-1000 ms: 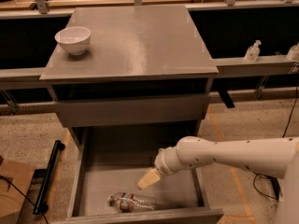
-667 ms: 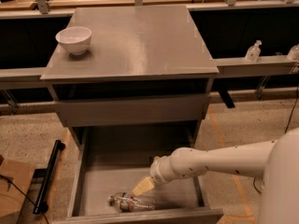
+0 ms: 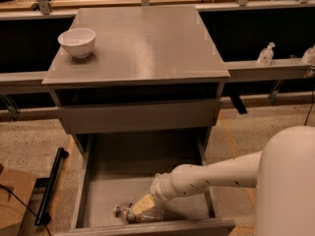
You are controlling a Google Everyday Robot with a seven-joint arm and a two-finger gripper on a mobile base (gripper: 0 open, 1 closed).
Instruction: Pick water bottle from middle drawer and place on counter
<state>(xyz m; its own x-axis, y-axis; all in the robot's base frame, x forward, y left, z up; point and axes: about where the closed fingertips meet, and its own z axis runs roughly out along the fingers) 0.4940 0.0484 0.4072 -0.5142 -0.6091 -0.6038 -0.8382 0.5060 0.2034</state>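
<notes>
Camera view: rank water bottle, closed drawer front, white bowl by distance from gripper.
Gripper sits low in the middle drawer.
1. Water bottle, right at it, drawer floor.
2. Closed drawer front, above and behind.
3. White bowl, left side of the counter.

A white bowl (image 3: 77, 42) stands left, a pump bottle (image 3: 266, 54) on the right ledge (image 3: 285, 69).

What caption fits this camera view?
Gripper at the clear crinkled plastic water bottle lying in the open grey middle drawer.

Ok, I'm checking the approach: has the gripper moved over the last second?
Yes. The gripper has come down and to the left, toward the front of the middle drawer, and now sits right over the water bottle.
</notes>
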